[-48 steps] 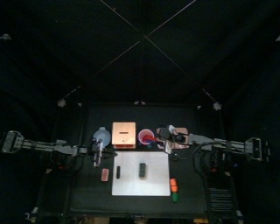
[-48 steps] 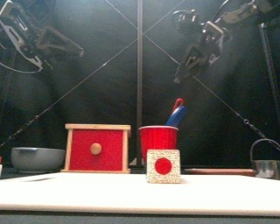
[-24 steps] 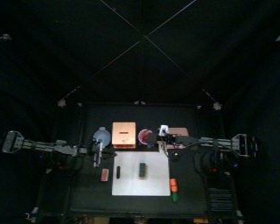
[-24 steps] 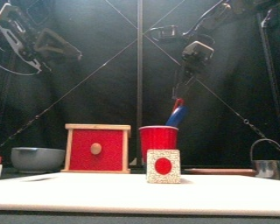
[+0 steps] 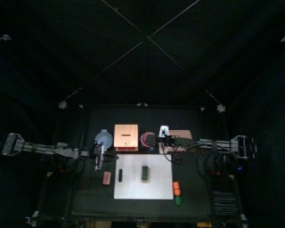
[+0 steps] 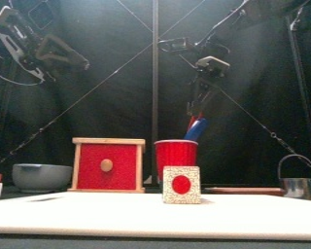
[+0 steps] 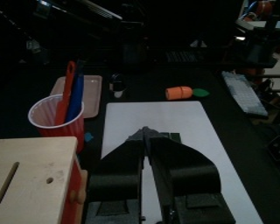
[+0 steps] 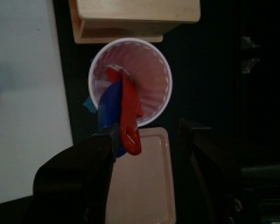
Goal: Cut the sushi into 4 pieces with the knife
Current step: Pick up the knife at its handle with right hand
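Observation:
The sushi roll (image 5: pixel 145 172) lies dark on the white cutting board (image 5: pixel 158 164); the front view shows its speckled end face with a red centre (image 6: pixel 182 185). Behind it stands the red cup (image 6: pixel 175 156) holding a blue knife (image 6: pixel 194 129) and a red knife (image 8: pixel 129 121). My right gripper (image 6: pixel 198 95) hangs open just above the cup (image 8: pixel 134 79), its jaws on either side of the knife handles without touching them. My left gripper (image 7: pixel 149 138) is shut on nothing and held high over the board's left side (image 5: pixel 101 151).
The wooden box (image 6: pixel 108 165) with a red drawer front stands left of the cup. A blue-grey bowl (image 6: pixel 42 176) sits far left, a metal cutter (image 6: pixel 295 185) far right. A pink tray (image 8: pixel 143 179) lies beside the cup. A carrot toy (image 5: pixel 177 188) lies right of the board.
My right gripper has swung left and come down until it is over the red cup. The left arm has stayed where it was.

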You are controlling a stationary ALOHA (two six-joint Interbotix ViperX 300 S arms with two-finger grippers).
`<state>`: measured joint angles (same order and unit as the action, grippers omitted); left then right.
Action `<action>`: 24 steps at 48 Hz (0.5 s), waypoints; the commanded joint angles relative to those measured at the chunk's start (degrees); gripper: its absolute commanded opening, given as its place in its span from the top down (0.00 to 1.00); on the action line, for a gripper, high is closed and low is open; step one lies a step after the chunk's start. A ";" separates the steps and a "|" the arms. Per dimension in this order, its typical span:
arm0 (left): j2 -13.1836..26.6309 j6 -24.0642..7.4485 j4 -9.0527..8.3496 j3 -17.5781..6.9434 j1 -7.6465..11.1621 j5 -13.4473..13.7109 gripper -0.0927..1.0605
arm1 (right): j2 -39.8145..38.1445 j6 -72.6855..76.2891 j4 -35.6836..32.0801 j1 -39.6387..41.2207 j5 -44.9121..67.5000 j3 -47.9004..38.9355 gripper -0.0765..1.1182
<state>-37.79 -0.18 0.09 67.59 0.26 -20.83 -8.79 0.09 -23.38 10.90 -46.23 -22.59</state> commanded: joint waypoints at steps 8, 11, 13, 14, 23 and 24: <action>0.00 0.09 0.00 -0.35 -0.18 -0.62 0.49 | 1.58 -1.85 -0.79 0.26 -3.25 3.69 0.19; 0.00 0.09 0.00 -0.18 -0.18 -0.53 0.49 | 2.37 -3.52 -0.53 0.44 -4.22 4.22 0.19; 0.09 0.09 0.00 -0.18 -0.18 -0.53 0.49 | 2.81 -4.13 -0.35 0.62 -4.57 4.48 0.19; 0.09 0.09 0.00 -0.09 -0.18 -0.62 0.49 | 3.08 -4.39 -0.26 0.70 -4.66 4.57 0.19; 0.09 0.09 0.00 0.35 -0.26 -0.53 0.49 | 5.19 -4.75 -0.44 0.88 -5.45 5.89 0.19; 0.09 0.09 0.00 0.35 -0.18 -0.62 0.49 | 5.54 -4.75 -0.53 0.97 -5.89 6.24 0.19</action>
<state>-37.79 -0.18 0.09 68.64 0.26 -20.83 -2.99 -4.57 -23.73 11.51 -51.59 -18.19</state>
